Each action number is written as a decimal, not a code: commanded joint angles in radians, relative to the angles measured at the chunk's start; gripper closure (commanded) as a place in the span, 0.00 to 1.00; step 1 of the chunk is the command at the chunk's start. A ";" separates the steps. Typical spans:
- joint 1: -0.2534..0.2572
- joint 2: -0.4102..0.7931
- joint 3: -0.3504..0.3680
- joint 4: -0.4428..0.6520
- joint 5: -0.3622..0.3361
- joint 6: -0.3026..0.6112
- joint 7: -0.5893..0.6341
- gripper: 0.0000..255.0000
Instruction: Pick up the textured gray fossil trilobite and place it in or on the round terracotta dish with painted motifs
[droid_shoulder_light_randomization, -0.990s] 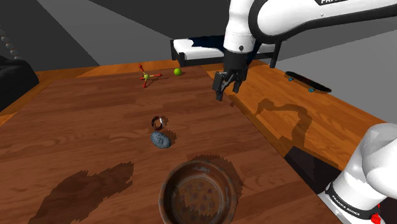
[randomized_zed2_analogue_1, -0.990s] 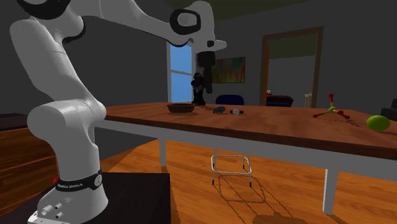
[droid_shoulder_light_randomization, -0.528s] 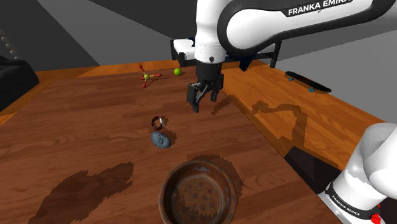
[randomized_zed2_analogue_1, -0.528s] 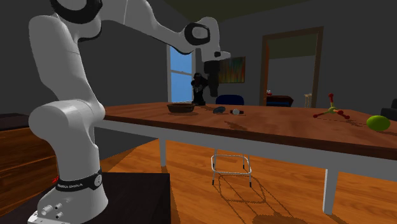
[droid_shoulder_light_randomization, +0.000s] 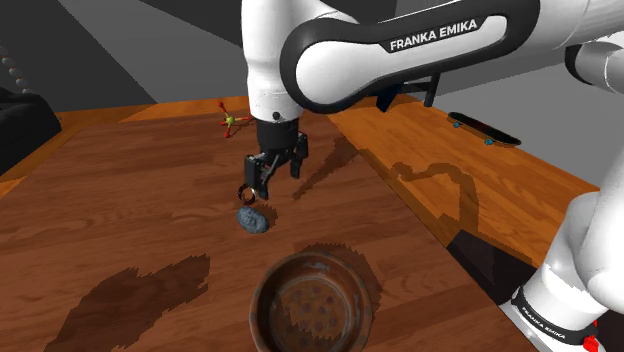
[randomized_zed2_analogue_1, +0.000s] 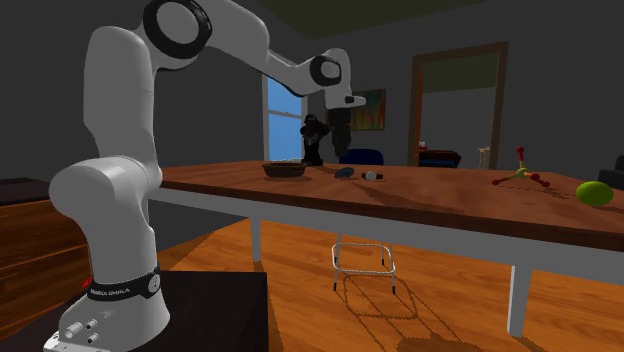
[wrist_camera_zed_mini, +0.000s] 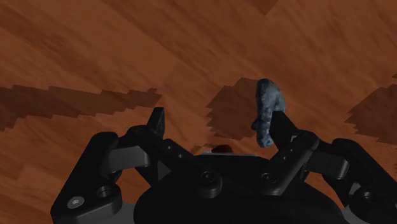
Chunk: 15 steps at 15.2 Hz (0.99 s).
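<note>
The black two-finger gripper (droid_shoulder_light_randomization: 259, 188) is positioned low over the brown wooden table (droid_shoulder_light_randomization: 120, 190). In the wrist view the fingers (wrist_camera_zed_mini: 156, 121) are seen spread apart. Mostly bare wood is seen between them, and nothing is clasped.

The mottled blue-grey, rough-surfaced fossil trilobite (wrist_camera_zed_mini: 267, 105) is located on the table at the tip of one finger, partly within the gap as seen. It is partly overlapped by that finger in the wrist view, and contact cannot be confirmed. In the shoulder view the trilobite (droid_shoulder_light_randomization: 253, 221) is seen directly beneath the fingertips.

A small metallic ring-shaped item (droid_shoulder_light_randomization: 242, 188) is found just beside the fingertips, partly hidden by them.

The round brown dish with dark painted motifs (droid_shoulder_light_randomization: 256, 310) is set beyond the trilobite from the fingers, toward the stand. Nothing is seen inside it.

The words "FRANKA EMIKA" are printed in white capitals on the black arm segment (droid_shoulder_light_randomization: 432, 33) above the gripper. A black band with small white lettering (randomized_zed2_analogue_1: 120, 290) is fitted around the arm's base, and that lettering also reads "FRANKA EMIKA".
</note>
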 joint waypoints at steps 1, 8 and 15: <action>0.030 0.071 0.017 0.072 -0.034 -0.014 0.028 0.00; 0.124 0.264 0.035 0.263 -0.123 -0.048 0.083 0.00; 0.119 0.274 0.031 0.201 -0.129 0.022 0.089 0.00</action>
